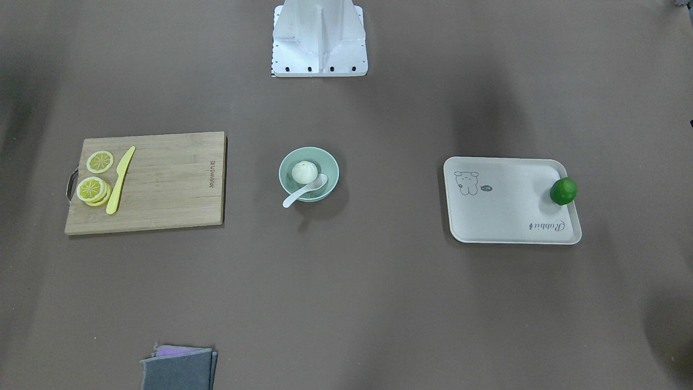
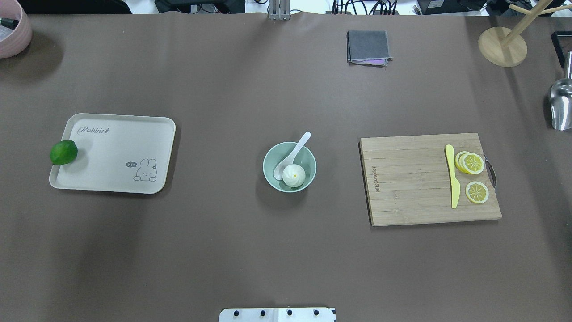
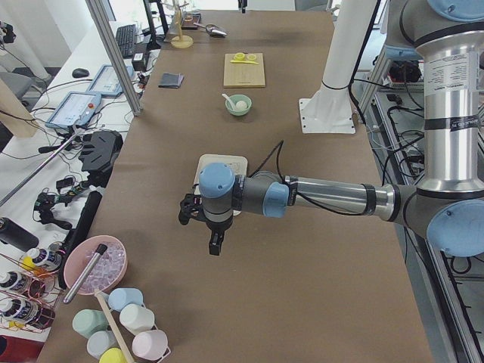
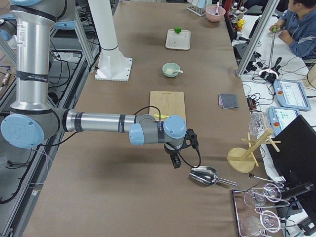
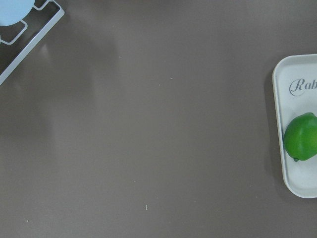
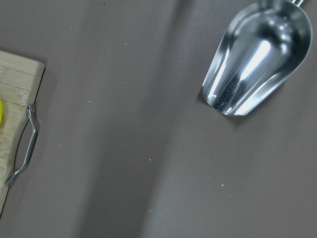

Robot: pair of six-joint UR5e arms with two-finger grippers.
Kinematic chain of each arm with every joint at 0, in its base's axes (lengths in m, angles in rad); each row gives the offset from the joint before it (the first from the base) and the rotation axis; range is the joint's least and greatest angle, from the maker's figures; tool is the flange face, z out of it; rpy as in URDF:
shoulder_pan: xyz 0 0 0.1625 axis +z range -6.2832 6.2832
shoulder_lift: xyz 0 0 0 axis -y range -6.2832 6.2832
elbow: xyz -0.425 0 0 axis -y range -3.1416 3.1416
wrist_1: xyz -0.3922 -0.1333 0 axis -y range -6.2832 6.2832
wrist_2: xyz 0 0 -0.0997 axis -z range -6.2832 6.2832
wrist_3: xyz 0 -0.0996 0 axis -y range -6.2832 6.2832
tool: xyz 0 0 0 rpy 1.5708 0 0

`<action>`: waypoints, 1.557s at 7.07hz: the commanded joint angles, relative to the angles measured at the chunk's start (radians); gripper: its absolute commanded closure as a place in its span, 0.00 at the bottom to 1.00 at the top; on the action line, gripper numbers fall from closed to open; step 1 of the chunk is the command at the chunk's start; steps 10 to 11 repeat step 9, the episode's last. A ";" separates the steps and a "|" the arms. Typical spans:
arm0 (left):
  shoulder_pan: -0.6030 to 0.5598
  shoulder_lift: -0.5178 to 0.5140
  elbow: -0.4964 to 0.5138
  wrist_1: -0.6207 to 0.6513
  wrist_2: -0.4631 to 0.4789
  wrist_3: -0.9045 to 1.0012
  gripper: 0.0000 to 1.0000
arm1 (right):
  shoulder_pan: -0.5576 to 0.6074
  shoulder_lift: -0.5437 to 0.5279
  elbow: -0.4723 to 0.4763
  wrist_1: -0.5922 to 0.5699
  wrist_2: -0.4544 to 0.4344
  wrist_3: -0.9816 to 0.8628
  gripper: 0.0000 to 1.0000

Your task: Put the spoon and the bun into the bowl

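I see the bun point(image 2: 293, 175) and spoon point(image 2: 291, 156) in the bowl point(image 2: 309, 163), well apart from the left gripper point(image 3: 215, 246) and right gripper point(image 4: 175, 162). The tray point(image 2: 111, 147) near the left gripper holds a lime point(image 2: 63, 152). I cannot tell whether either gripper is spread.

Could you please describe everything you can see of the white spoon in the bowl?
The spoon is small, glossy white and ceramic-looking, with a deep oval scoop and a short curved handle. Its scoop lies inside the mint-green bowl, right beside the bun. The handle leans on the rim and sticks out, away from the robot.
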 commanded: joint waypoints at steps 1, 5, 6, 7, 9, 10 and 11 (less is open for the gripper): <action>-0.002 0.003 0.006 -0.005 -0.007 0.002 0.02 | 0.009 -0.021 0.011 0.002 0.002 0.000 0.00; -0.031 0.003 -0.012 -0.006 -0.070 0.002 0.02 | 0.018 -0.024 0.012 0.002 -0.007 0.000 0.00; -0.034 0.018 -0.026 -0.008 -0.071 0.002 0.02 | 0.018 -0.024 0.008 0.002 -0.009 -0.002 0.00; -0.034 0.031 -0.057 -0.008 -0.071 0.002 0.02 | 0.020 -0.031 0.017 0.003 0.000 -0.002 0.00; -0.034 0.038 -0.051 -0.008 -0.070 0.002 0.02 | 0.018 -0.040 0.022 0.015 0.000 0.000 0.00; -0.034 0.038 -0.051 -0.008 -0.070 0.002 0.02 | 0.018 -0.040 0.022 0.015 0.000 0.000 0.00; -0.034 0.038 -0.051 -0.008 -0.070 0.002 0.02 | 0.018 -0.040 0.022 0.015 0.000 0.000 0.00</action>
